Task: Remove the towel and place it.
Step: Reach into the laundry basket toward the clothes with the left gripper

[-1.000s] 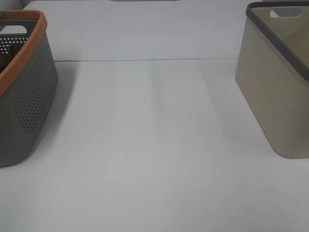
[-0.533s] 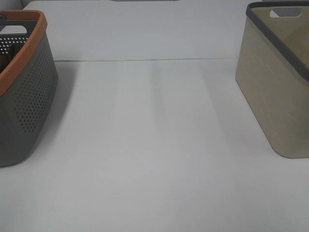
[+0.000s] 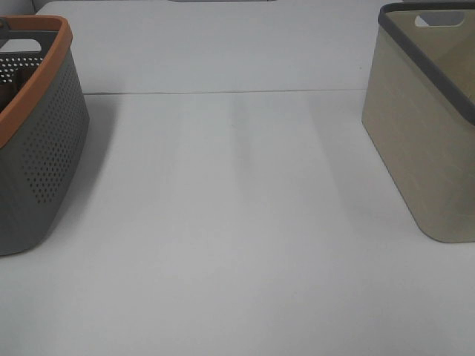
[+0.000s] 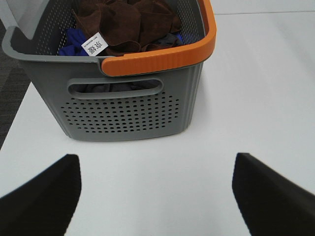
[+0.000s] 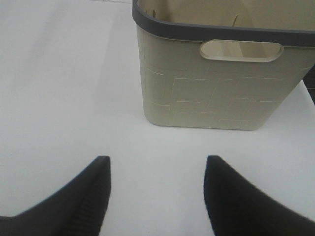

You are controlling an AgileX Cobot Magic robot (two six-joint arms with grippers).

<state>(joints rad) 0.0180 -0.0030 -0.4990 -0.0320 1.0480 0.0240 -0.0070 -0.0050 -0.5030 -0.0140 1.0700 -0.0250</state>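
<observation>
The dark brown towel (image 4: 129,22) lies crumpled in the grey basket with the orange rim (image 4: 128,113), its white printed tag (image 4: 94,44) near the basket's near edge. In the exterior high view the basket (image 3: 37,148) stands at the left and the towel is partly visible inside it. My left gripper (image 4: 155,194) is open, well above the table, a short way in front of the basket's handle side. My right gripper (image 5: 155,191) is open in front of the beige basket (image 5: 216,83). Neither gripper shows in the exterior high view.
Blue cloth (image 4: 74,39) and grey cloth lie under the towel in the grey basket. The beige basket with the dark grey rim (image 3: 427,126) stands at the right of the white table (image 3: 237,222). The table's edge and dark floor (image 4: 10,83) lie beside the grey basket.
</observation>
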